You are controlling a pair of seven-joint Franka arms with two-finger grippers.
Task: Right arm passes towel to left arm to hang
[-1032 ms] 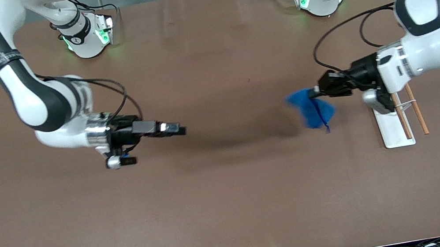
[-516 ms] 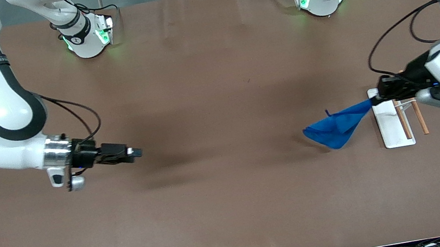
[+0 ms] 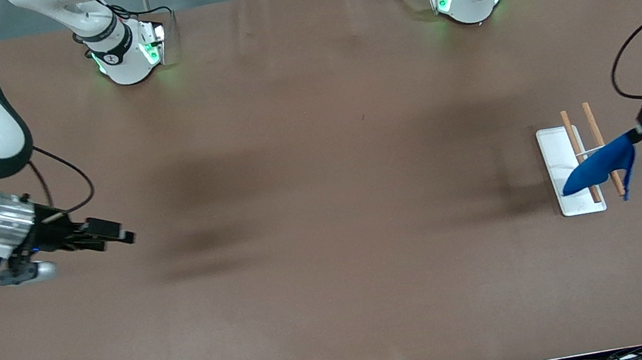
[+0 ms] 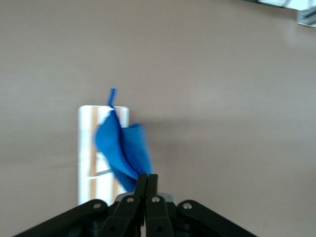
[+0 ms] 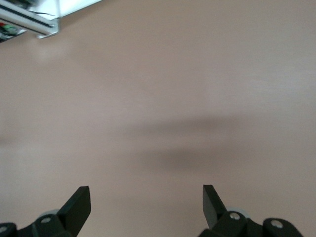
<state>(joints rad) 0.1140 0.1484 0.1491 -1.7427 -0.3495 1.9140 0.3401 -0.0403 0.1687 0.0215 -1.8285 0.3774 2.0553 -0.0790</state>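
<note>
1. The left arm's black two-finger gripper [image 3: 639,131] has swung outward, from over the middle of the brown table [image 3: 338,281] toward the left arm's end, and now hangs in the air over the small hanging rack [image 3: 573,198], a white base plate carrying two thin wooden rods.

2. Its fingers are pressed together on one corner of the small bright blue soft cloth towel [image 3: 599,167]; the left wrist view shows the fingertips [image 4: 146,183] meeting with the towel [image 4: 121,150] trailing from them.

3. The towel has travelled with that gripper. A second ago it dangled over bare table beside the rack; now it drapes in the air over the rack's wooden rods [image 3: 600,143]. I cannot tell whether it touches them. Its short blue loop [image 3: 626,191] hangs free at the end nearer the front camera.

4. The right arm's black gripper [image 3: 125,237] has pulled back toward its own end of the table and hovers over bare surface, fingers [image 5: 79,202] spread wide and holding nothing.

5. My reading: the handover is finished and the right arm is simply clearing out. The hanging step is under way, and what remains is lowering the cloth or its loop onto a rod and letting go.
</note>
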